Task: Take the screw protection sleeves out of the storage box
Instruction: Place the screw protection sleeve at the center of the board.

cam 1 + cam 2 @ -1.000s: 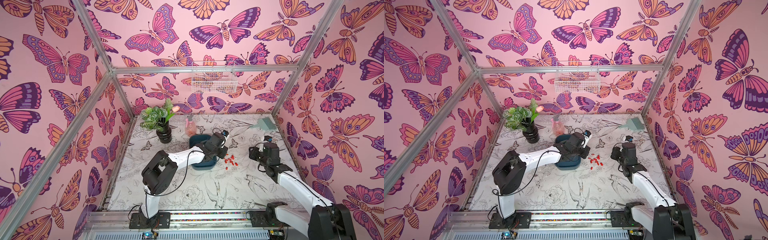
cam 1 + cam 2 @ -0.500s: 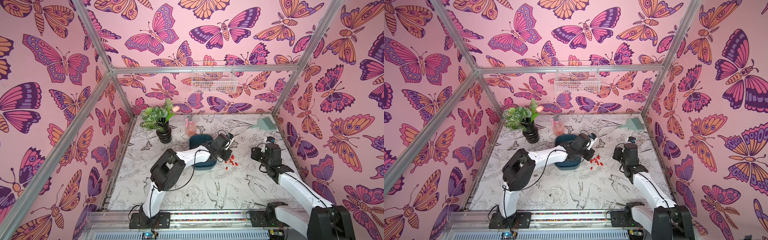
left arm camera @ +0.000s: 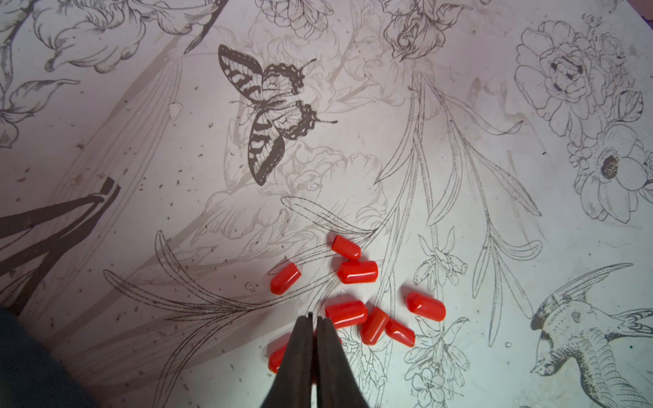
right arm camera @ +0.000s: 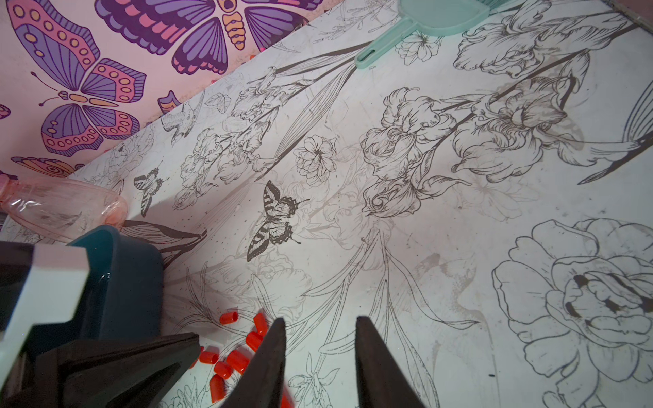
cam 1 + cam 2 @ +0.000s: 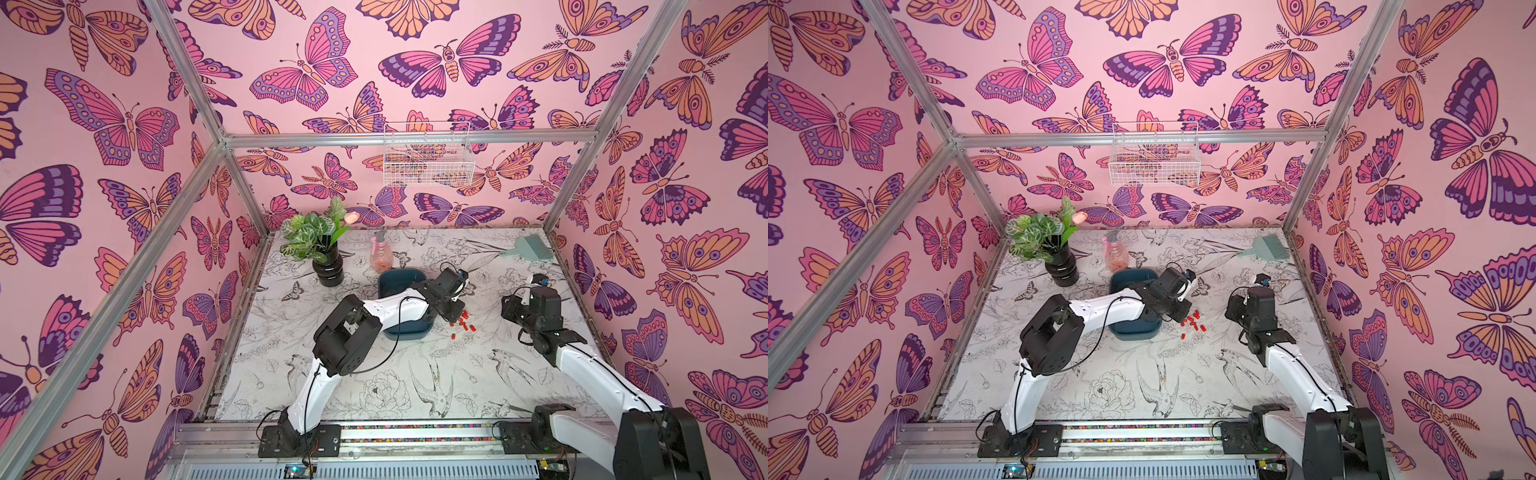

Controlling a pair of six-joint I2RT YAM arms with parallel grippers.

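Note:
Several red screw protection sleeves (image 3: pixel 357 272) lie loose on the table, just right of the teal storage box (image 5: pixel 395 282) in both top views (image 5: pixel 461 322) (image 5: pixel 1192 322). My left gripper (image 3: pixel 314 318) reaches across the box (image 5: pixel 1129 278) and hangs over the pile, shut, its tips beside one sleeve. A sleeve lies partly hidden under the fingers. My right gripper (image 4: pixel 319 319) stands open to the right of the pile (image 4: pixel 236 360), with bare table between its fingers. The left fingers (image 4: pixel 141 356) and the box wall (image 4: pixel 120 275) also show in the right wrist view.
A potted plant (image 5: pixel 316 237) and a pink spray bottle (image 5: pixel 381 253) stand behind the box. A teal brush (image 5: pixel 530 247) lies at the back right. A white wire basket (image 5: pixel 428 162) hangs on the back wall.
My left gripper has moved down over the sleeve pile beside the box. The right arm has barely shifted.

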